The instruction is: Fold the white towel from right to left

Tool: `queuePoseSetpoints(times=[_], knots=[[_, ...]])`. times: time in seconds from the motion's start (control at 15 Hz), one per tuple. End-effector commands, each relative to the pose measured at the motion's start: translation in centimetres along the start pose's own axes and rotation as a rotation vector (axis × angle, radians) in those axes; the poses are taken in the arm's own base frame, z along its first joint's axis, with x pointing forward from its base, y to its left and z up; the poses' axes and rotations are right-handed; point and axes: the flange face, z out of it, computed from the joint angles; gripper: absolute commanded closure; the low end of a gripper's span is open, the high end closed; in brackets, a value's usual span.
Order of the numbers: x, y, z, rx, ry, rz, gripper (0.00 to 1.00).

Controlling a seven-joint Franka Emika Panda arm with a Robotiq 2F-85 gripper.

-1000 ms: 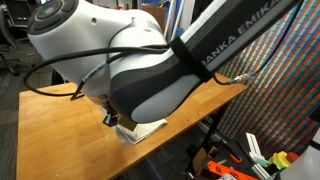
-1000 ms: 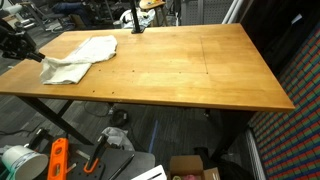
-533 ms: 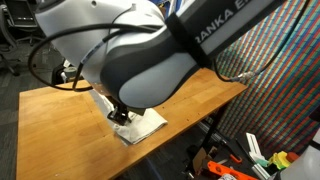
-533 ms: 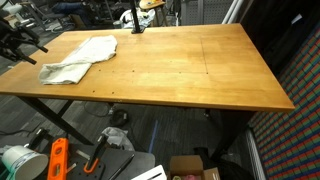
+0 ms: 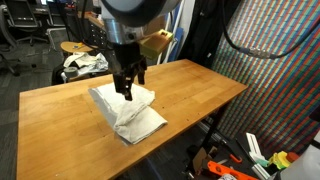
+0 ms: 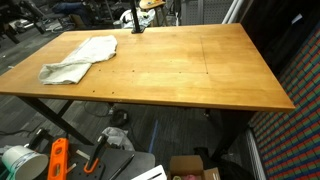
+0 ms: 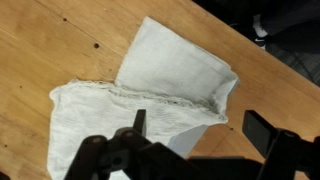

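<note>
The white towel [image 5: 130,112] lies crumpled on the wooden table [image 5: 60,120], with one part folded over the rest. In an exterior view it sits near the table's left corner [image 6: 78,60]. The wrist view shows the towel [image 7: 150,85] from above, its folded flap lying across the lower layer. My gripper [image 5: 129,92] hangs just above the towel, open, with nothing between its fingers. In the wrist view the gripper [image 7: 200,125] has one fingertip [image 7: 139,122] over the cloth and the other over bare wood. The gripper is at the upper left edge of the exterior view that looks along the table.
A black post [image 6: 135,18] stands at the table's far edge. Most of the tabletop [image 6: 190,70] is bare wood. Orange tools [image 6: 58,160] and boxes lie beside the table. A patterned wall [image 5: 285,70] and floor clutter [image 5: 240,165] flank the table.
The gripper opened, let go of the towel and rose off it. The arm swung up, uncovering the table; the towel now lies folded and still.
</note>
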Motion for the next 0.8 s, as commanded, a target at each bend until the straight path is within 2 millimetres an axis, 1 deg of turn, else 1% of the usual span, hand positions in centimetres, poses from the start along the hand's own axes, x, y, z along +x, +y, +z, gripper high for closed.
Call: queuePoseSetpoints(times=[0.0, 0.13, 0.27, 0.4, 0.6, 0.73], knots=[[1.7, 8.5, -1.2, 0.085, -0.015, 0.131, 0.00], [2.3, 12.9, -0.6, 0.112, -0.029, 0.212, 0.00], [3.1, 16.2, 0.9, 0.142, -0.030, 0.278, 0.00], [4.2, 18.6, 3.2, 0.176, -0.025, 0.342, 0.00], [5.9, 21.3, 6.9, 0.213, -0.050, 0.403, 0.00], [6.6, 23.1, 8.7, 0.231, -0.069, 0.436, 0.00]])
